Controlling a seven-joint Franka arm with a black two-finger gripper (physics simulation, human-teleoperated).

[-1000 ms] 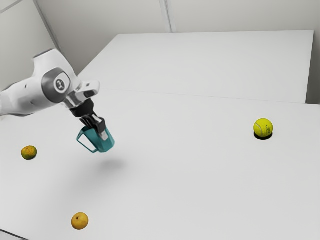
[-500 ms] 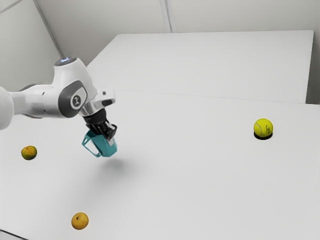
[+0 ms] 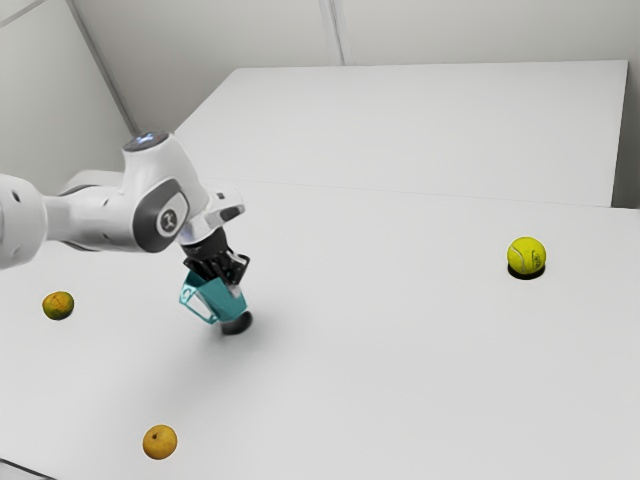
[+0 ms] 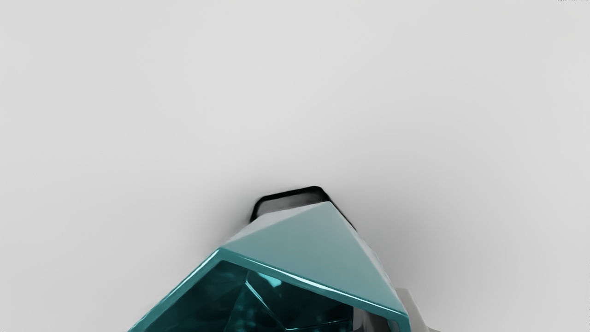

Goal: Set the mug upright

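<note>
Teal walls of the faceted mug (image 3: 213, 300) slant in the grasp of the gripper (image 3: 231, 285), which clasps the mug by its side: in the wrist view one fingertip (image 4: 371, 323) sits inside the mouth and the other fingertip (image 4: 409, 302) presses the outer wall. Around it, the white table (image 3: 420, 380) spreads broadly to the tennis ball (image 3: 526, 255), well apart toward the exterior view's right. Nearer are two citrus fruits, the green-orange one (image 3: 58, 306) toward the exterior view's left and the yellow-orange one (image 3: 160, 442) toward the viewer, both separated from the mug by a stretch of tabletop. Beyond the mug a thin seam crosses, and past that a white panel (image 3: 420, 130) ends in a straight far edge. The mug lies below the gripper, mouth toward it, base slanting down and away above a dark patch (image 3: 238, 324) on the tabletop. Its handle (image 3: 183, 296) points toward the exterior view's left, and it is tilted, not upright.
</note>
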